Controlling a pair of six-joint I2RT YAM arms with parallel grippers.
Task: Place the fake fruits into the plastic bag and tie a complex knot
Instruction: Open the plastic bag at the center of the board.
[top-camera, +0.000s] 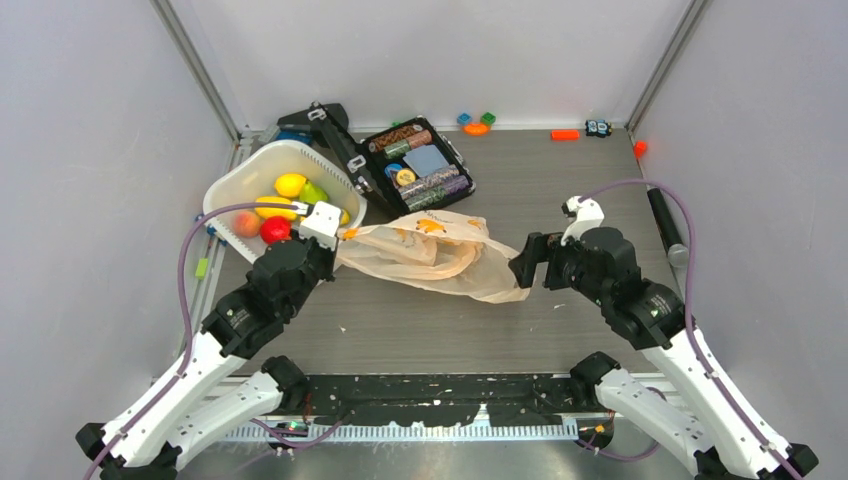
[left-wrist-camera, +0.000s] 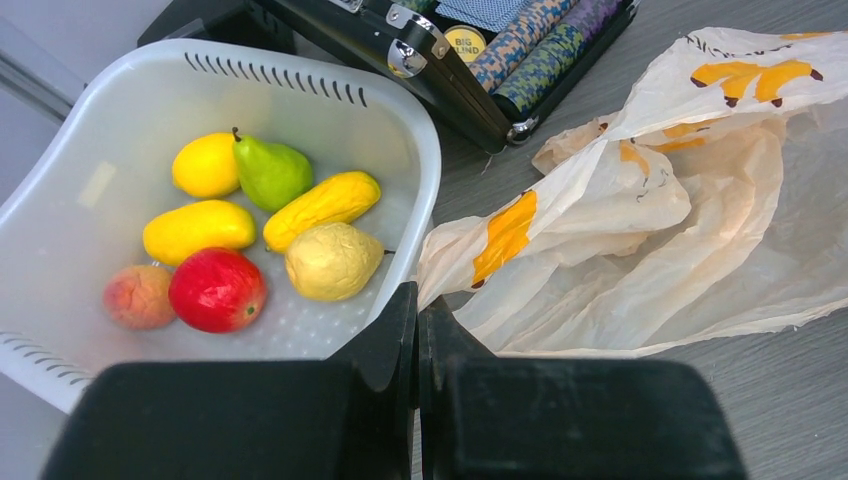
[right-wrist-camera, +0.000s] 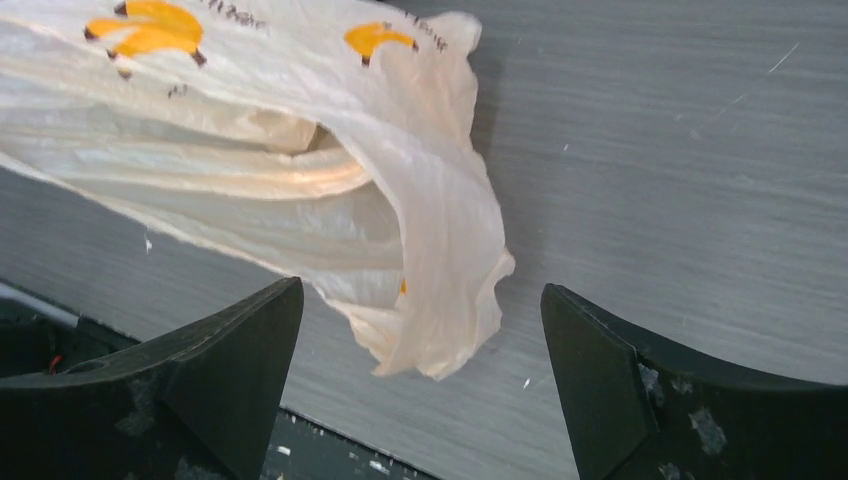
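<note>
Directly before right claw (right-wrist-camera: 421, 290), plastic bag (right-wrist-camera: 250, 190)

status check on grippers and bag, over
left gripper shut beside plastic bag; right gripper open at its other end. bag crumpled, looks empty. fake fruits in white tub.

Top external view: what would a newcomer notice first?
The pale peach plastic bag lies crumpled mid-table, with the left gripper shut at its left corner and the right gripper wide open facing its right end. The fake fruits sit in the white tub at back left, beside an open case of poker chips.
</note>
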